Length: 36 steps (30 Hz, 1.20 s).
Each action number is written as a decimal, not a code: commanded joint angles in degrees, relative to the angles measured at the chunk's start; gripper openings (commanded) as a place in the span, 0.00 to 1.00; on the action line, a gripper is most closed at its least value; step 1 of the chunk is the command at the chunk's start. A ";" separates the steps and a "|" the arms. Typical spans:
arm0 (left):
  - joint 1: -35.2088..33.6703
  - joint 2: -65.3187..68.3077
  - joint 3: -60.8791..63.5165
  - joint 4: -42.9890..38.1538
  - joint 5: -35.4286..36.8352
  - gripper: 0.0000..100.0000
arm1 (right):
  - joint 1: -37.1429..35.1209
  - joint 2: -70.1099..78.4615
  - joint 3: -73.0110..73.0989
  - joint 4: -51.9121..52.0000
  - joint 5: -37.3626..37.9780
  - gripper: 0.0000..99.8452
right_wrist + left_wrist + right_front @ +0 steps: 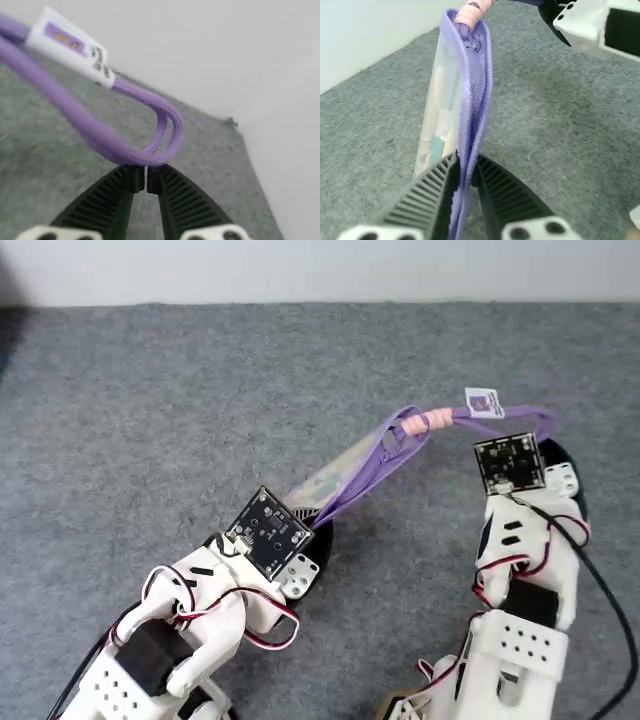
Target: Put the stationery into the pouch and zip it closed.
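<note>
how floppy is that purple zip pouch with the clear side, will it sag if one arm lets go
Probably floppy: the purple zip pouch looks like thin soft material and spans between the left gripper and right gripper. Its thin purple cord loop curves limply, so it would likely swing. It seems light, since fingertip pinches alone hold it.
</note>
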 commanded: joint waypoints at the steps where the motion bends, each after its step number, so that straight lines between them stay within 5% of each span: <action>1: -0.62 0.09 -1.63 0.35 0.79 0.01 | -1.10 -5.41 -5.89 17.01 0.35 0.10; 8: -0.62 0.53 -1.54 0.35 0.79 0.01 | -1.80 -21.41 -6.24 34.86 0.18 0.36; 19: -0.62 0.26 -1.54 0.35 0.79 0.01 | -20.44 -30.37 -3.25 31.69 0.26 0.22; 25: -0.62 0.18 -1.63 0.35 0.70 0.01 | -21.05 -25.10 -3.60 28.35 0.26 0.21; 36: -0.62 0.53 -1.63 0.35 0.70 0.01 | -23.96 -24.31 -14.95 41.19 -6.86 0.21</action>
